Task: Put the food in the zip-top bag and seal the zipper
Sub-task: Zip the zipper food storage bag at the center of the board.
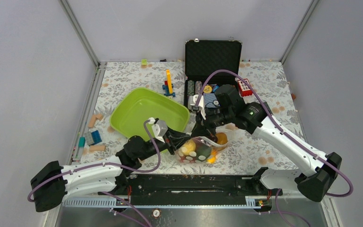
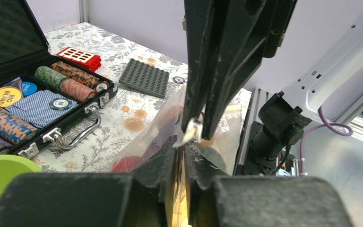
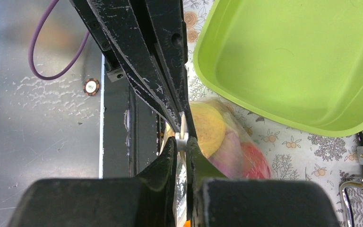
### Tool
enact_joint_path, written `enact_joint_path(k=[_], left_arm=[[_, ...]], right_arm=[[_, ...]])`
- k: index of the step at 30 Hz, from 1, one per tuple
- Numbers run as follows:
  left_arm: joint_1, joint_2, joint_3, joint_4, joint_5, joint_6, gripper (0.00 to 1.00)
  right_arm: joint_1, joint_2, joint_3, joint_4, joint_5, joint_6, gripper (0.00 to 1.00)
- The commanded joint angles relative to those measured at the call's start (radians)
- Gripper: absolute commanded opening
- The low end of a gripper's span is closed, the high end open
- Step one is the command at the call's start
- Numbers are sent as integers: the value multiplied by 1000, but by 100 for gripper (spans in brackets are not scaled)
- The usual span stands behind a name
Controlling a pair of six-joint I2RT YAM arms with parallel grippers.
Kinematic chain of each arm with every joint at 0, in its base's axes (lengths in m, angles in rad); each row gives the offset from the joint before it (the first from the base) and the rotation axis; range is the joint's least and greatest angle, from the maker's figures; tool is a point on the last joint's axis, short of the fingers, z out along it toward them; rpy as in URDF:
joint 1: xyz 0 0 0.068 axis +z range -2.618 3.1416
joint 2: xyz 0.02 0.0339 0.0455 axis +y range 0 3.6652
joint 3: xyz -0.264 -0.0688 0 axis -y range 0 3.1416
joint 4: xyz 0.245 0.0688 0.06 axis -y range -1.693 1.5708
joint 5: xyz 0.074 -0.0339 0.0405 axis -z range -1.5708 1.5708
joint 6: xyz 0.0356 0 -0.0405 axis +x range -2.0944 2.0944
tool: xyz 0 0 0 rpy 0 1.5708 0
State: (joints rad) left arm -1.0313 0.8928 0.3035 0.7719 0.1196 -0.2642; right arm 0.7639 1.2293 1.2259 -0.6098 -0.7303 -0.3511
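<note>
White arms (image 1: 283, 142) with black joints (image 1: 47, 187) and looping purple cables (image 1: 227, 72)

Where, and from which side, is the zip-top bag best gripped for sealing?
Pinch the zip-top bag by its top strip, coming from the mouth side, fingers on either face: the film there is flat, while the food bulges the body.

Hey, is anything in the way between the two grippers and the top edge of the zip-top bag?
Nothing visible is. The left gripper and the right gripper both pinch the top edge of the zip-top bag, fingers closed on the plastic, with the food inside it. The lime-green tray lies beside the bag, not between.
</note>
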Motion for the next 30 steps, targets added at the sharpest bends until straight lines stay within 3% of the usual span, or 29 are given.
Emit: enact_joint_path(k=[1,4,9,11,13,18,30], left_arm=[[10,37,97,1,25,-9,17],[10,53,122,-17,69,-1,21],[10,56,160,-84,164,28,37],[11,46,170,-121,210,43,79],[11,33,178,-163,227,56,89],[11,11,165,-170,234,86,87],[13,81,195,-114,246,122,68]], right_arm=[[-3,-25,57,-33,-85,-18,0],[-2,-15,75,-62,-85,-33,0],[-3,-11,89,-78,-63,-43,0],[-2,-12,96,-94,-45,-54,0],[-3,-14,99,-102,-30,-57,0],[-2,-14,98,-110,-26,-63,0],[0,10,126,-164,-103,-110,0]])
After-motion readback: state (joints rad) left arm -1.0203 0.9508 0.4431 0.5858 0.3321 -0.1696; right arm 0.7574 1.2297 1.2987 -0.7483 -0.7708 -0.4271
